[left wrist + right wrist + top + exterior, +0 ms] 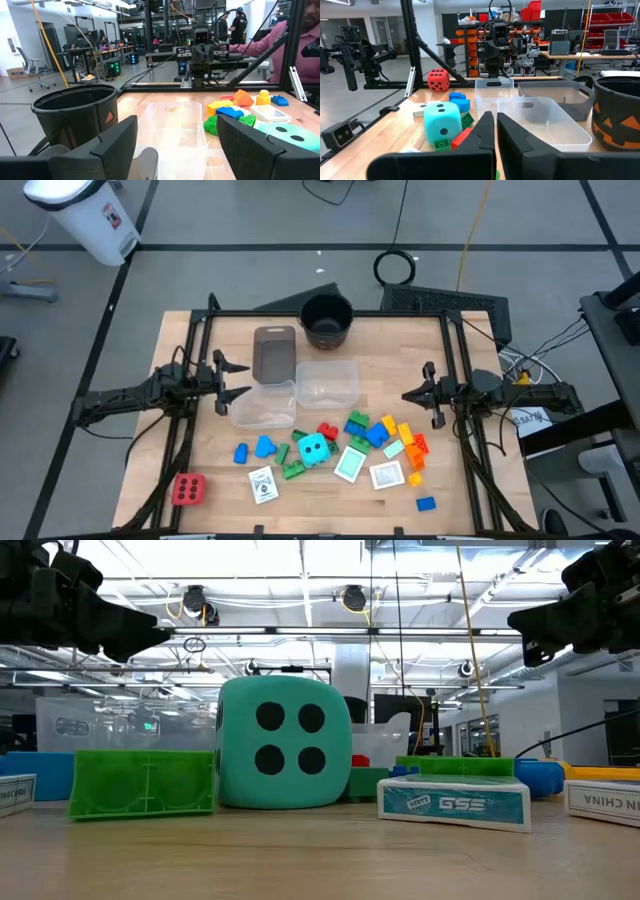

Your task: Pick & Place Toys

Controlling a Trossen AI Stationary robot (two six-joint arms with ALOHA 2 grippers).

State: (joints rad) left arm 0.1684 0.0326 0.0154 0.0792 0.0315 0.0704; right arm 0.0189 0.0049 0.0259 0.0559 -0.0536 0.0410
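1. High view: the toys [345, 448] lay scattered in the lower centre; the left gripper [232, 380] at middle left stood wide and empty, well apart from them.
2. Right wrist view: the right gripper [496, 131] was closed and empty, the cyan cube [442, 121] beyond its fingers.

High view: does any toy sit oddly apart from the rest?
Yes. The red dotted cube lies alone near the table's front left corner, well away from the main cluster around the cyan dotted cube. Nothing looks spilled or damaged.
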